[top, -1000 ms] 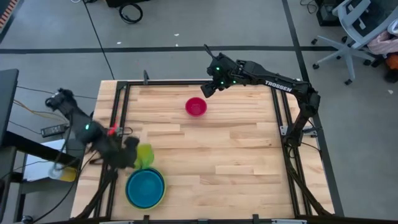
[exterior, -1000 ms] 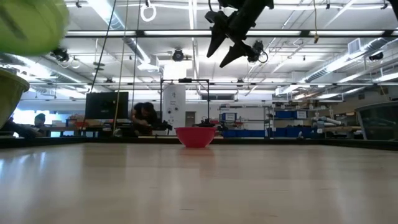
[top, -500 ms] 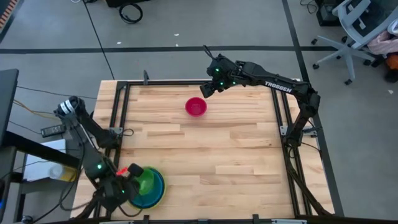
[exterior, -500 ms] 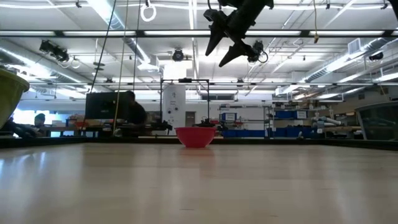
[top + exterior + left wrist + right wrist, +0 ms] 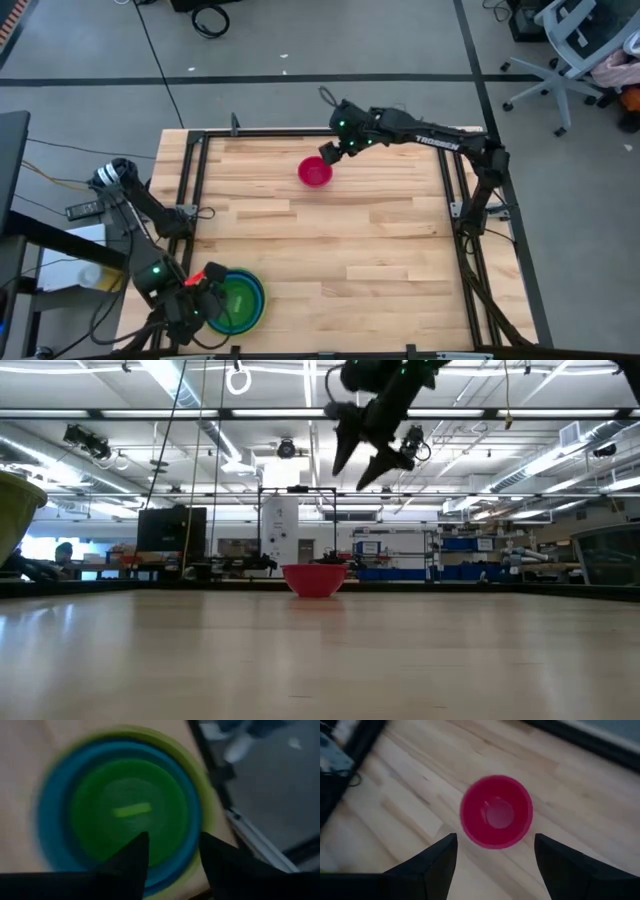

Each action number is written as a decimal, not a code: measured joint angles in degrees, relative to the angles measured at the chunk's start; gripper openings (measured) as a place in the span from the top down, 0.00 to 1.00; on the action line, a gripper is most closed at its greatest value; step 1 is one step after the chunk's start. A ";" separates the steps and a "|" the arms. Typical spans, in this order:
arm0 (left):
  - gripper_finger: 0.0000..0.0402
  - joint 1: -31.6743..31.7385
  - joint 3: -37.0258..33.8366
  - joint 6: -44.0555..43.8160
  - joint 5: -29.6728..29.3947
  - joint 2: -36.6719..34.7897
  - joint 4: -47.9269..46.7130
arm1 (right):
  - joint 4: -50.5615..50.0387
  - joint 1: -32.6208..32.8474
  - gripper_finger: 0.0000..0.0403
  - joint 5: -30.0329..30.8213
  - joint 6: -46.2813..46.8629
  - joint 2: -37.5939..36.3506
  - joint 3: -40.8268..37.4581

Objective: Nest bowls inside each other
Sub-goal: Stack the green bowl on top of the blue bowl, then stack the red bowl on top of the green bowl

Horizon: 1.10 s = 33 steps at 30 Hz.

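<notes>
Near the table's front left corner, a small green bowl [image 5: 238,298] [image 5: 129,810] sits inside a blue bowl [image 5: 55,815], which sits in a yellow-green bowl [image 5: 202,795] [image 5: 14,510]. My left gripper [image 5: 207,300] [image 5: 172,852] hangs open just over the stack's left rim. A small magenta-pink bowl [image 5: 315,172] [image 5: 496,812] [image 5: 315,578] stands upright on its base near the far edge. My right gripper [image 5: 328,152] [image 5: 495,855] [image 5: 362,455] hovers open above it, pointing down at a slant.
A black metal frame [image 5: 190,180] runs round the tabletop, with posts at the left and right edges. The bare wooden middle [image 5: 350,250] lies between the two bowl spots. Beyond the far edge, the low view shows a monitor [image 5: 172,530] and shelves.
My left gripper has swung toward the table's near edge and down, carrying the green bowl over the stack. That bowl now lies inside the blue one. My right gripper has sunk a little toward the pink bowl, which has stayed put.
</notes>
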 joint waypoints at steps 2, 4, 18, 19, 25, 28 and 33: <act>0.53 0.16 2.10 -0.75 -4.78 -0.24 -3.18 | 2.13 0.01 0.34 0.13 1.59 1.38 -2.06; 0.52 0.39 3.46 -1.73 -9.49 -1.27 -6.09 | 3.18 0.02 0.35 0.10 3.31 3.35 -3.56; 0.57 5.35 4.83 -33.13 -32.70 -12.26 -23.83 | 8.90 0.37 0.50 2.87 12.89 18.69 -4.34; 0.57 5.79 4.83 -35.35 -33.15 -12.52 -24.48 | 8.94 0.34 0.51 2.90 13.48 19.30 -4.34; 0.57 8.34 4.83 -43.09 -33.42 -12.82 -26.67 | 9.06 0.73 0.71 2.24 11.78 20.97 -4.34; 0.57 10.12 4.83 -44.99 -33.36 -12.81 -27.45 | 9.37 1.42 0.87 3.29 9.82 19.94 -4.32; 0.57 14.76 4.83 -46.51 -33.41 -12.80 -29.78 | 14.60 4.53 0.96 7.40 6.78 16.04 -4.32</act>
